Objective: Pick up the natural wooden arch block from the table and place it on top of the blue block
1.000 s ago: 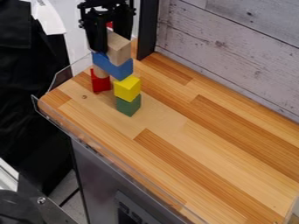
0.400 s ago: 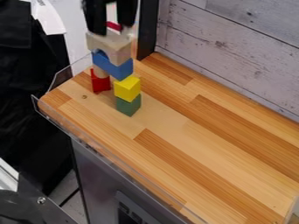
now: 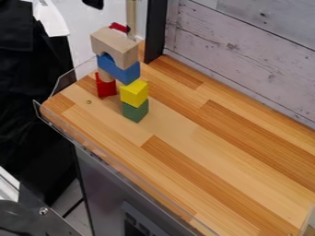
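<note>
Camera view, black gripper [image 3: 93,4] at top edge, its opening and hold impossible to tell, wooden arch block [image 3: 123,48] on blue block [image 3: 125,73], yellow block [image 3: 134,93] on green block [image 3: 135,111].

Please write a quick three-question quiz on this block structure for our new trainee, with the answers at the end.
1. True or false: the yellow block sits on the green block.
2. Which is directly beneath the wooden arch? a) yellow block b) blue block c) green block
3. Fill the gap: the wooden arch stands with its opening facing ____.

Key: 1 true; 2 b; 3 down
</note>
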### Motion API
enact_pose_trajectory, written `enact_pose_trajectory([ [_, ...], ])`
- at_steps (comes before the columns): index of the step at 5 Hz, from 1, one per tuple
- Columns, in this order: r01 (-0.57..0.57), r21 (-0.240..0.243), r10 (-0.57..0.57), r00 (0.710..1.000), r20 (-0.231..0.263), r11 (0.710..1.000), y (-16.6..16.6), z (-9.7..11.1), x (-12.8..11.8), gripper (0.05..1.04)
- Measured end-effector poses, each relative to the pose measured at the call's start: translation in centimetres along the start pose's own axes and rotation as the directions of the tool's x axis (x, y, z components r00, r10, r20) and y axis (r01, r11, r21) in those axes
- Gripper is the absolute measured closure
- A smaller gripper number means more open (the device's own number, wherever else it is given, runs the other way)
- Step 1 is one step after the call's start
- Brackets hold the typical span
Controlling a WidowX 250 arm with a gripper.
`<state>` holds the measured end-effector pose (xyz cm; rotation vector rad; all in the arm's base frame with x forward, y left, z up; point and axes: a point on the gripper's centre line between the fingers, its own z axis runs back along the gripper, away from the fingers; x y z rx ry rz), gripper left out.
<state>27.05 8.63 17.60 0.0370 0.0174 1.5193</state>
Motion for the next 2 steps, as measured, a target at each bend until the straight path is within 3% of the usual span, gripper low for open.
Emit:
enact_pose_trajectory([
  [2,0.171,0.003,-0.17,0.985,-0.023,0.985,0.2,-0.9,-4.3,0.085],
])
